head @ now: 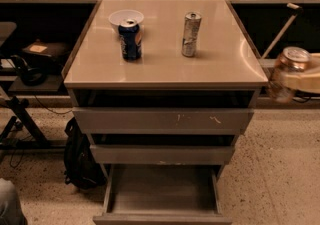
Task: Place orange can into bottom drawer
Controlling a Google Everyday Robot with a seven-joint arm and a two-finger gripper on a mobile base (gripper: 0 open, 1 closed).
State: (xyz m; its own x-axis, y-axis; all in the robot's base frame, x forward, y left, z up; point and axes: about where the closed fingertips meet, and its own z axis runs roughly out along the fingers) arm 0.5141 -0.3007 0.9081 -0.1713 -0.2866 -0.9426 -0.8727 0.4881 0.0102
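- The gripper (296,80) is at the far right edge of the frame, about mid-height, coming in from the side on its whitish arm.
- It's clamped around the orange can (289,61), so the fingers are narrowed onto it. The can is upright-ish and blurry.
- The can is up in the air, just past the right edge of the cabinet top (165,66), not resting on anything.
- On the cabinet top there's a slim silver can (190,34) right of centre and a blue can (130,39) to its left, well apart from each other.
- A white bowl (125,17) sits right behind the blue can.
- Below, the two upper drawers (162,120) are slightly pulled out.
- The bottom drawer (162,196) is pulled far out at the lower centre, with its plain grey floor showing.
- A black backpack (80,156) leans at the cabinet's lower left.
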